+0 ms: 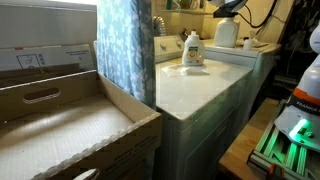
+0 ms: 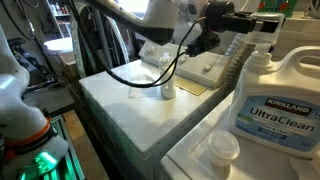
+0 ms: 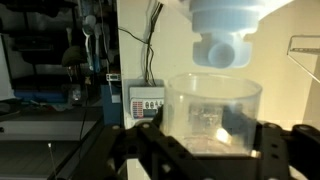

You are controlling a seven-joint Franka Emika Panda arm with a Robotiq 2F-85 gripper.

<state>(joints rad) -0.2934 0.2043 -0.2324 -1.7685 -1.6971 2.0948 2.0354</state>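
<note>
Clear plastic cup point(image 3: 213, 112), grasped upside down between the two fingers of the pincer point(image 3: 212, 138).
Location: in the air above the white machine tops point(image 2: 120, 115), held by the arm in an exterior view. Near it, on one of the machines: white detergent jug point(image 2: 275, 105), blue label reading "KIRKLAND" and "UltraClean". A round white cap point(image 2: 222, 150) lies just in front of the jug. A black cable point(image 2: 130, 76) loops beside the cup.
</note>
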